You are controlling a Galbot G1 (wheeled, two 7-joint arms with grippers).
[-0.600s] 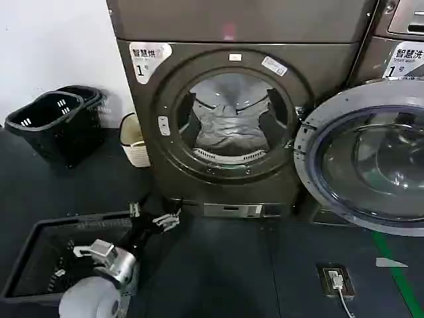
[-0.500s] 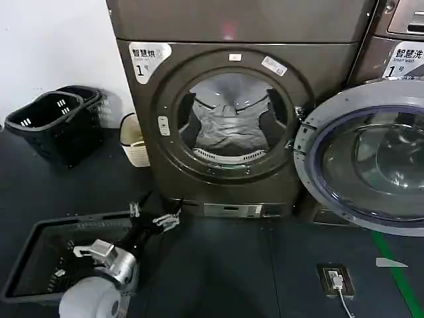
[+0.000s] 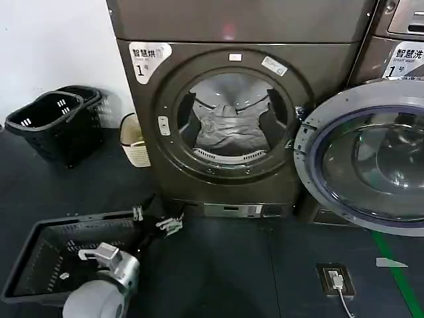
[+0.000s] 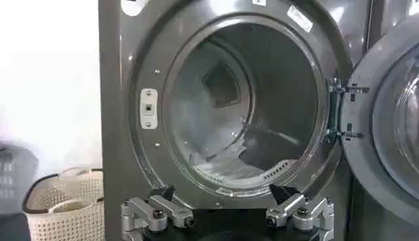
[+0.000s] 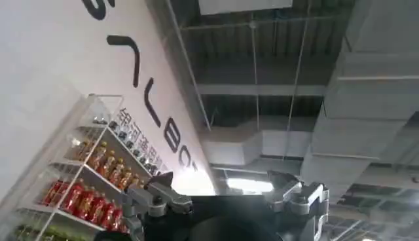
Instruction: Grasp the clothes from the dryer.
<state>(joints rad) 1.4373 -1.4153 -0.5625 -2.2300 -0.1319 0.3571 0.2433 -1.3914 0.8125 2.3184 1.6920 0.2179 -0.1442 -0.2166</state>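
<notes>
Large dark bronze-grey metal front-loading dryer [image 3: 232,112] at upper centre of head view, white label sticker marked "1" [image 3: 147,58] at its upper left corner, small pink light [image 3: 228,32] on top panel. Round porthole uncovered; silver-rimmed round glass door [image 3: 368,156] swung out to right of frame, hinged at the porthole's right edge. Pale grey-white wrinkled clothes [image 3: 228,129] heaped inside drum, centre of opening, resting on drum floor towards the back. In left wrist view, same drum interior seen from low in front; pale fabric [image 4: 226,171] low in drum, partly blurred. Left gripper [image 3: 157,219] low left of head view, on dark floor level below and left of porthole, well apart from clothes, over far right corner of low black mesh basket [image 3: 40,255]; fingers [image 4: 171,204] spread wide apart, nothing between them, pointing at dryer front. Right gripper [image 5: 226,196] in right wrist view aimed upward at ceiling ducts and a shelf of bottles [image 5: 85,183]; fingers likewise spread, holding nothing. 2 black plastic baskets [image 3: 56,119] stacked at left edge against white wall; cream woven basket [image 3: 134,140] just beside dryer's lower left side. Second machine [image 3: 397,46] at upper right, partly behind open door. Small floor socket with cable [image 3: 336,281] at lower right.
</notes>
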